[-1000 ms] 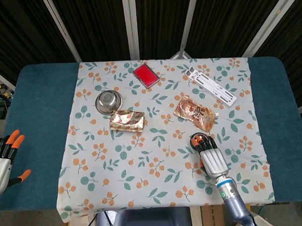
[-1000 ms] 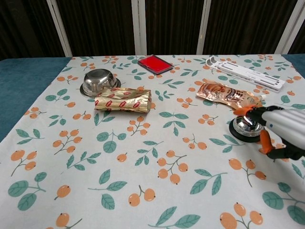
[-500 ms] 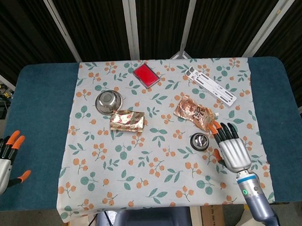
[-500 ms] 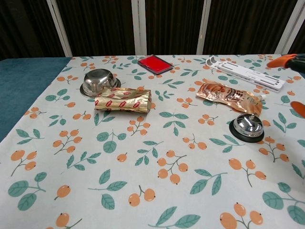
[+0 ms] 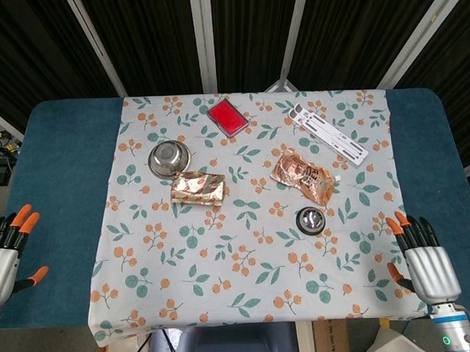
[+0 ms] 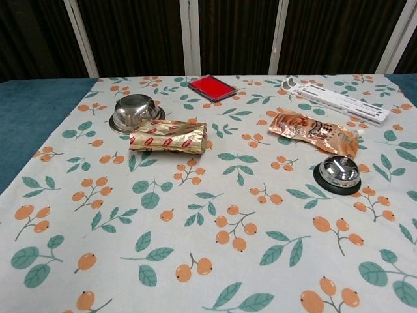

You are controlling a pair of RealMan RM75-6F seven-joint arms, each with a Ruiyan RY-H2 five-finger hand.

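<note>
- Head view: left hand (image 5: 8,257) hangs off the table's near-left edge, fingers apart, holding nothing.
- Round chrome call bell on a black base (image 5: 310,219) sits right of centre: rigid, slick dome, so grip the base rim.
- Right hand (image 5: 423,258), fingers spread and empty, is missing from chest view.

Two pouches (image 5: 198,187) (image 5: 303,174), one bell (image 5: 310,218), one bowl (image 5: 169,157)
</note>
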